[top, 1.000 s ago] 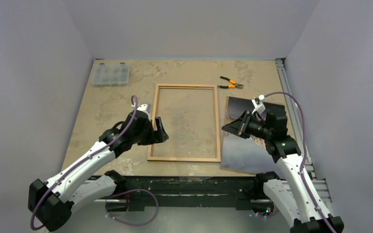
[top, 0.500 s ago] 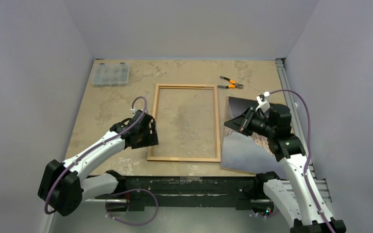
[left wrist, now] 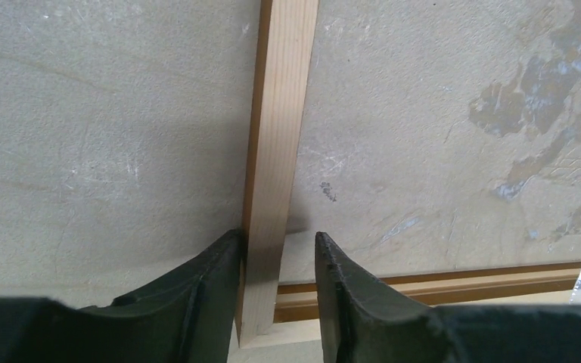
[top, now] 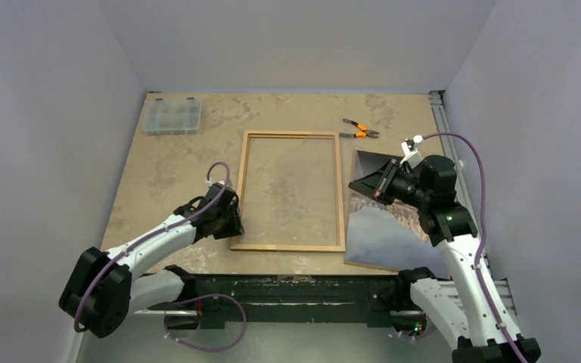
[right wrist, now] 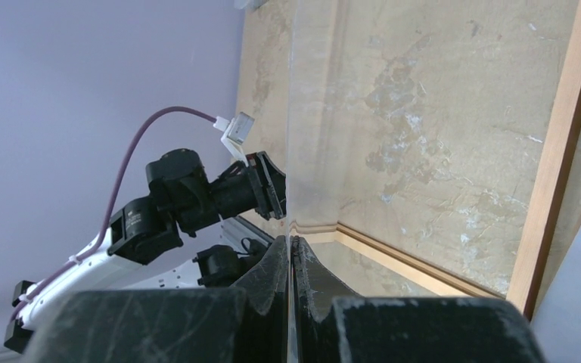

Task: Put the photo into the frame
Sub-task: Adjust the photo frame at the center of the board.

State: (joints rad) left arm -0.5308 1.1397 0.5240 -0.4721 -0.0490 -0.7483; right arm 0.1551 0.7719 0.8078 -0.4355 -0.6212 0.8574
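The frame point(top: 291, 134) lies flat in the middle of the tabletop point(top: 174, 174), its long sides running from 6 to 12 o'clock. The left gripper point(top: 231, 219) sits low at the frame's 7 o'clock corner. In the left wrist view it point(left wrist: 276, 236) straddles the left rail point(left wrist: 280, 151), partly open: the outer finger touches the wood and the inner finger stands just clear of it, so nothing is clamped.

The photo point(top: 378, 234) lies just beside the frame at its 3 o'clock side. It is flat on the tabletop, and the right gripper point(top: 363, 184) pinches a separate clear sheet above it. The right wrist view shows that gripper point(right wrist: 292, 242) closed tight on a thin sheet seen edge-on.

Orange-handled pliers point(top: 359, 129) lie at the frame's 1 o'clock, and a clear compartment box point(top: 171, 116) at its 10 o'clock.
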